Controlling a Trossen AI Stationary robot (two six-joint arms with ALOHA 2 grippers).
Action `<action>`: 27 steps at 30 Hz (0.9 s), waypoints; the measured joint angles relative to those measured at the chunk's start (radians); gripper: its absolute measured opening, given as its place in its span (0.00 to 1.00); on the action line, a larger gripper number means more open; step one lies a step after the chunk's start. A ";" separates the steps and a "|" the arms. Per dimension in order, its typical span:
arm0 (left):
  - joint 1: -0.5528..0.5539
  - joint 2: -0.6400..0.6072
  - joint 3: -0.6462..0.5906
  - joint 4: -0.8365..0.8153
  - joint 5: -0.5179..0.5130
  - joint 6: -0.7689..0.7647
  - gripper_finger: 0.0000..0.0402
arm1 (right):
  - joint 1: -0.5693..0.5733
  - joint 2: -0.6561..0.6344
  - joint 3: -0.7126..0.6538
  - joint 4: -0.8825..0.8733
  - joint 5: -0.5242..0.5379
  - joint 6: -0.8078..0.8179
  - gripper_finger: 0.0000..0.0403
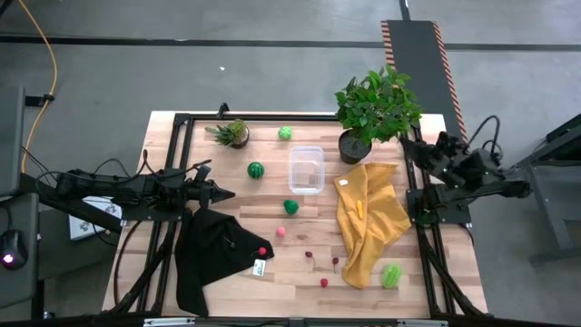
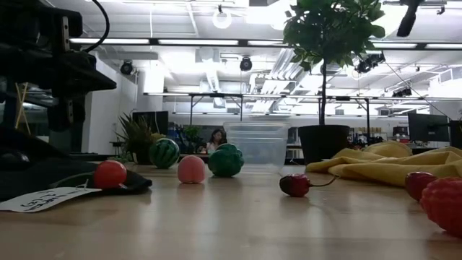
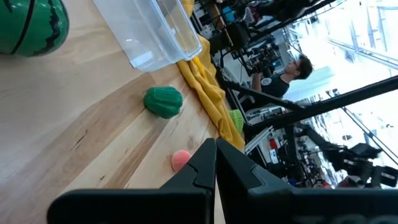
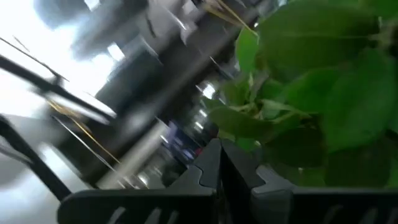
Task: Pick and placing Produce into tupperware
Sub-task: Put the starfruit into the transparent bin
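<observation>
The clear tupperware [image 1: 306, 169] stands on its base at mid-table. Around it lies produce: a striped melon [image 1: 256, 170], a green ball [image 1: 285, 133], a dark-green ridged piece [image 1: 290, 207], a pink piece [image 1: 280, 232], a leafy light-green piece [image 1: 391, 275] and tiny red ones [image 1: 324, 282]. A yellow piece [image 1: 359, 211] lies on the yellow cloth. My left gripper [image 1: 229, 193] is shut at the table's left, pointing toward the dark-green piece [image 3: 163, 101]. My right gripper [image 4: 219, 155] is shut, raised at the right edge by the big plant's leaves.
A large potted plant [image 1: 374, 113] stands at the far right and a small one [image 1: 232, 133] at the far left. A yellow cloth [image 1: 370, 227] lies at the right. A black cloth [image 1: 211, 254] at the near left bears a red piece [image 1: 263, 251] and a tag.
</observation>
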State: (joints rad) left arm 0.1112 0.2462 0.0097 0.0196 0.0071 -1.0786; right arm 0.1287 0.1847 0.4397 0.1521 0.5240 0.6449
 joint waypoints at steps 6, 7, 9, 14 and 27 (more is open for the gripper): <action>0.000 0.000 0.000 0.000 0.000 0.000 0.00 | 0.000 0.161 0.173 -0.042 -0.116 -0.057 0.00; 0.000 0.000 0.000 0.000 0.000 0.000 0.00 | 0.000 0.184 0.198 -0.041 -0.161 -0.052 0.00; 0.000 0.000 0.000 0.000 0.000 0.000 0.00 | 0.000 0.232 0.247 -0.042 -0.247 -0.016 0.00; 0.000 0.000 0.000 0.000 0.000 0.000 0.00 | 0.001 0.375 0.380 -0.165 -0.461 0.127 0.00; 0.000 0.000 0.000 0.000 0.055 -0.001 0.00 | 0.129 0.692 0.777 -1.081 -0.476 0.378 0.00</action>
State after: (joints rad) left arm 0.1112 0.2465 0.0097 0.0193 0.0622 -1.0799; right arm 0.2582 0.8763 1.2172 -0.9290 0.0479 1.0225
